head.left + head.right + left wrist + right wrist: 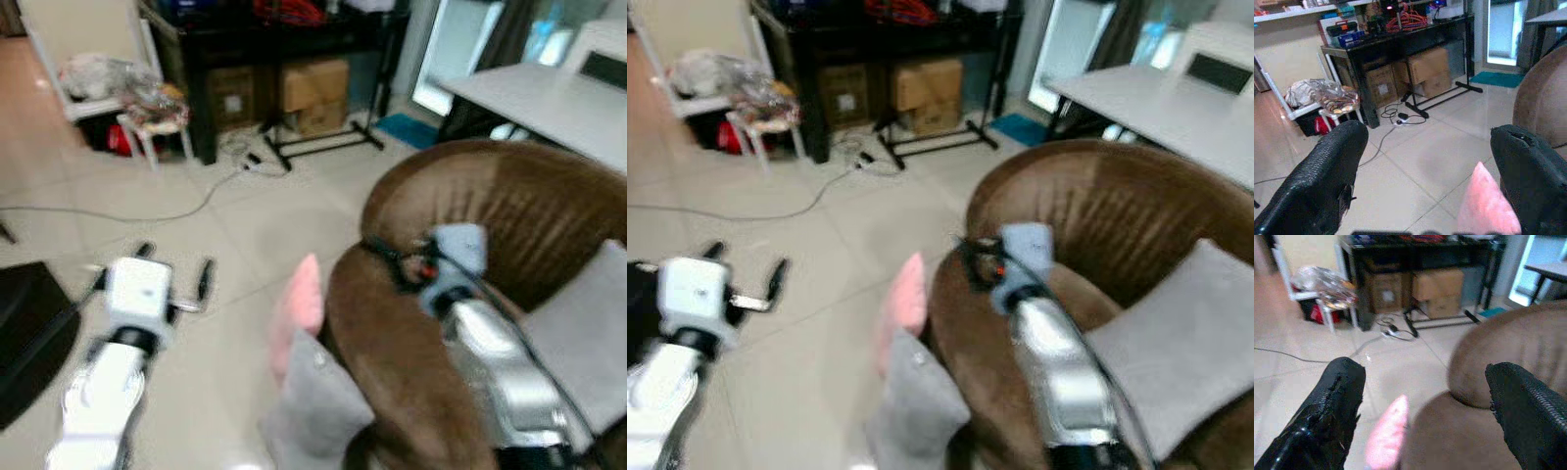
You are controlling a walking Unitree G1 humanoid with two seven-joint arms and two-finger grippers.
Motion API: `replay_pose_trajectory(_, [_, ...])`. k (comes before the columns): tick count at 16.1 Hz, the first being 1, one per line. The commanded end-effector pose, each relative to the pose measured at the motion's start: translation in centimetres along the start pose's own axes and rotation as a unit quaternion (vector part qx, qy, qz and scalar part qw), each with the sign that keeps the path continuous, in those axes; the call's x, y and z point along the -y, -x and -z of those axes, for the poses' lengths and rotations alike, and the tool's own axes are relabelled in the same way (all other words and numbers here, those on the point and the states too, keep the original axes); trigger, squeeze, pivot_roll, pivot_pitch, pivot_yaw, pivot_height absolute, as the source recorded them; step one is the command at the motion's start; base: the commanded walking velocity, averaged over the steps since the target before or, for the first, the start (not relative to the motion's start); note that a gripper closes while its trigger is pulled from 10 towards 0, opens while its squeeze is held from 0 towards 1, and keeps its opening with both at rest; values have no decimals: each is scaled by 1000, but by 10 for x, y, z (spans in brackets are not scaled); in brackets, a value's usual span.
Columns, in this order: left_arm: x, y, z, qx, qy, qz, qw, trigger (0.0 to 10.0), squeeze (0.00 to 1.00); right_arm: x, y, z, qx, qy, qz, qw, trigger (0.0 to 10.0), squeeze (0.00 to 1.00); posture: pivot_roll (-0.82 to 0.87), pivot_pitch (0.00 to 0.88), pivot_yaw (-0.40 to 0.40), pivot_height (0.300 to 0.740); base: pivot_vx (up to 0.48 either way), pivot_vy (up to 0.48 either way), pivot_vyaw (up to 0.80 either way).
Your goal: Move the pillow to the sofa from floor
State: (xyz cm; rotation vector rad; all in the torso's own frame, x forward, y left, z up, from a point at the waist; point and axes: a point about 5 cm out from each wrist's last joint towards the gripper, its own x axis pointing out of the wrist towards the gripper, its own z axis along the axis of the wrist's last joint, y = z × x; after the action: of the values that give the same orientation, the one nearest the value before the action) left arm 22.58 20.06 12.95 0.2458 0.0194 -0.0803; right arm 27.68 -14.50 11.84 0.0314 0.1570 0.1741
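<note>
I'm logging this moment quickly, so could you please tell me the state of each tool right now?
Left tool: open, holding nothing, above the floor.
Right tool: open, holding nothing, over the brown sofa's arm, near the pink pillow.

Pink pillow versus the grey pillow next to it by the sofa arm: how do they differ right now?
The pink pillow stands on edge farther out on the floor; the grey pillow sits nearer the camera, leaning against the brown sofa. The pink one shows a narrow edge, the grey one a broad face. Both are off the seat, and neither gripper holds either: left gripper and right gripper are open.
</note>
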Motion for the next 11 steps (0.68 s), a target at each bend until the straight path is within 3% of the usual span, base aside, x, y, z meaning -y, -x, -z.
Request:
replay_pose_trajectory(1, [-6,1,-1,1,-9,-9,1000,10000,0,-7,-3,-4,7,-4,-12,1000,10000,0,-24,0,-45,740,285,0,0])
replay_pose_trajectory(8, [-7,0,0,1,-10,-13,1000,10000,0,-6,-4,-3,4,-2,-9,1000,10000,0,-26,0,-46,740,288,0,-196])
replay_pose_trajectory(11, [-7,1,0,6,-15,-20,1000,10000,0,-7,-5,-4,7,-3,-17,1000,10000,0,-23,0,-51,740,0,0,0])
